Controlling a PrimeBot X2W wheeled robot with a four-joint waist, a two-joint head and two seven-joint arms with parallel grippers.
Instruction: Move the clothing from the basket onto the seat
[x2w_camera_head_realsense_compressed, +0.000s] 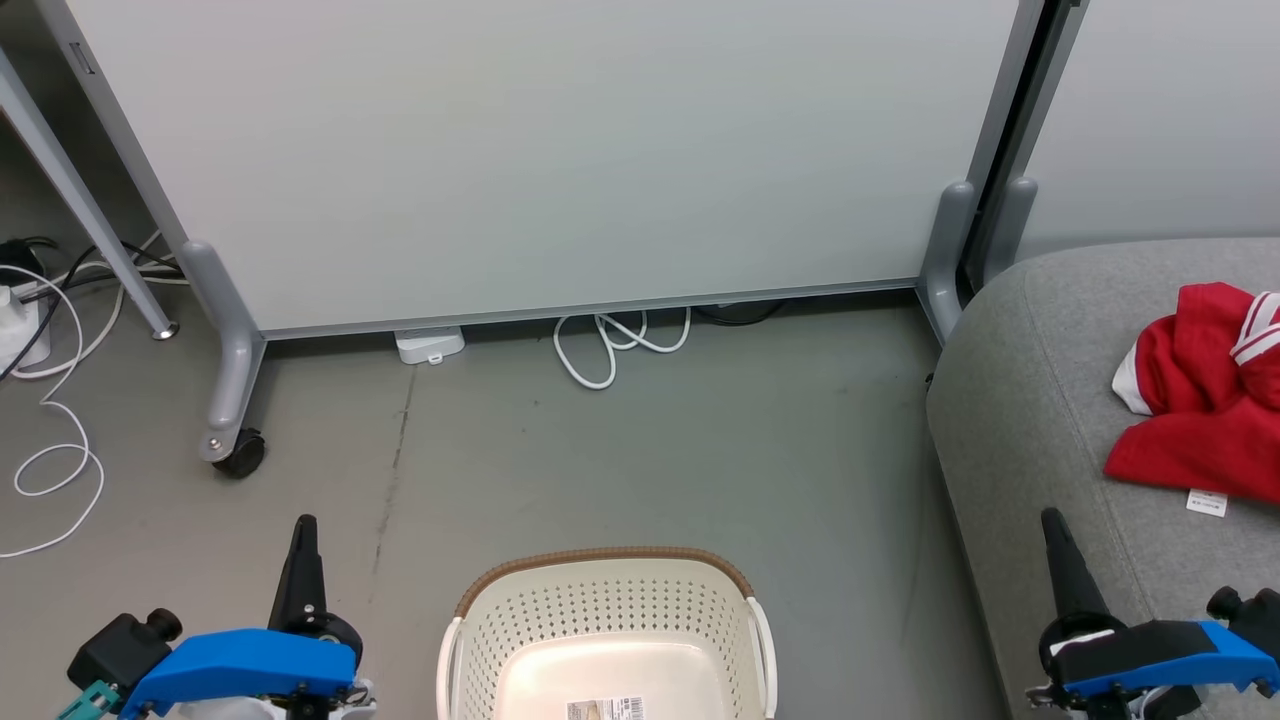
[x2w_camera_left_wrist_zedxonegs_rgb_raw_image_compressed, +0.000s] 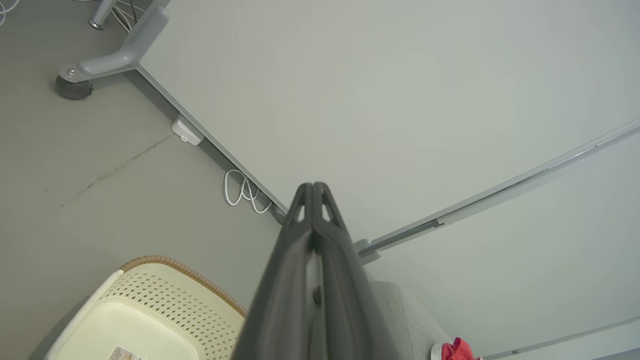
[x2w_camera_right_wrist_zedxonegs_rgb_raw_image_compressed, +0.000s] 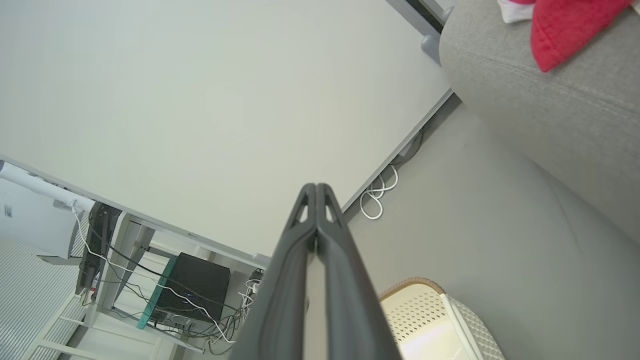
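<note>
Arms rest low, fingers up: our left claw (x2w_camera_head_realsense_compressed: 304, 528) and right claw (x2w_camera_head_realsense_compressed: 1052, 522) are pressed together. Between them sits the basket (x2w_camera_head_realsense_compressed: 600, 553); clothing (x2w_camera_head_realsense_compressed: 1205, 410) lies on the seat (x2w_camera_head_realsense_compressed: 1040, 400) beyond our right claw.

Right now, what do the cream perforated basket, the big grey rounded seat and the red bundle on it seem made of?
Cream perforated basket: likely moulded plastic, smooth sheen, even holes; brown rim looks braided. Grey rounded seat: woven upholstery, matte, textured weave. Red clothing: soft fabric, crumpled folds, white trim; fibre unclear.
</note>
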